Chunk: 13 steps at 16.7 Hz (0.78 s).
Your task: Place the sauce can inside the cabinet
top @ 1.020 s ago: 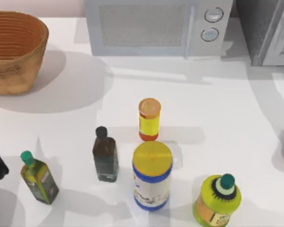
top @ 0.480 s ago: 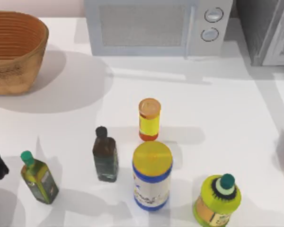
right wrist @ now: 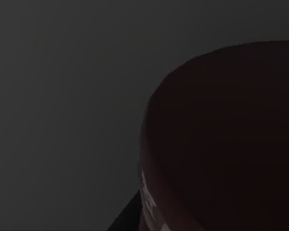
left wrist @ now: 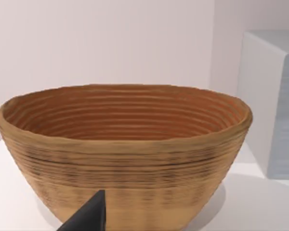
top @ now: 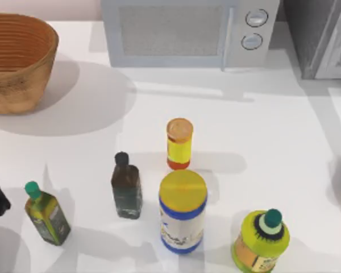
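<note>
Basically no change in top view vs 0.5 s ago | left gripper (left wrist: 86,216) facing wicker basket (left wrist: 125,154), jaw state can't tell | right wrist view dark | cabinet (top: 321,37) top-right

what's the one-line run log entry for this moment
left tool: parked by basket | right wrist view: dark | cabinet: top view's right rear

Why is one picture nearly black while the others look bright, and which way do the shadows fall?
The right wrist view is dark. The top view is brightly lit: the basket and the yellow bottle cast soft shadows toward the table's right. The left wrist view is evenly lit, with a faint shadow beside the basket.
</note>
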### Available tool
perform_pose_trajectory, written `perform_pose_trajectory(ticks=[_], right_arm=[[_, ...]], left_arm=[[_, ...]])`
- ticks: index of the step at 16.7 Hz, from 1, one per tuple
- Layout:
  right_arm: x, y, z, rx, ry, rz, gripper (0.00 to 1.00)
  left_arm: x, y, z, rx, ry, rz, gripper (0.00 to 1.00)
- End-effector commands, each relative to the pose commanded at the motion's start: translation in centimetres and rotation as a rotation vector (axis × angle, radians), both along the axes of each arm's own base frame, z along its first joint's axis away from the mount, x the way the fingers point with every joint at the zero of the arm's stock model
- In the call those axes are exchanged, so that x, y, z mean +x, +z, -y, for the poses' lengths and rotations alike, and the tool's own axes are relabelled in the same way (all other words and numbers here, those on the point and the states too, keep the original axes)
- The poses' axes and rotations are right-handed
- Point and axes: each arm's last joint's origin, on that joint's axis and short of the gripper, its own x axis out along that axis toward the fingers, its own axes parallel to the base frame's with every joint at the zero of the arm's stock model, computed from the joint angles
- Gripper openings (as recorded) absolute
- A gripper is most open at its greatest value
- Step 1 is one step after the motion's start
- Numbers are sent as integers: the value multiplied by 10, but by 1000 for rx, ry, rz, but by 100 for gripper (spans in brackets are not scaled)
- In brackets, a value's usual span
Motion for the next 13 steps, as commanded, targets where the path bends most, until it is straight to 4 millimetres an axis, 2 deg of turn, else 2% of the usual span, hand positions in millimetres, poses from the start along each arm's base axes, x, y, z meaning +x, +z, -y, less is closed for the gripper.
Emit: perform_pose_trajectory(ticks=[12,13], right_arm=[[0,0,0,0,0,0,98],[0,0,0,0,0,0,100]], left_arm=[[0,0,0,0,0,0,100],[0,0,0,0,0,0,100]])
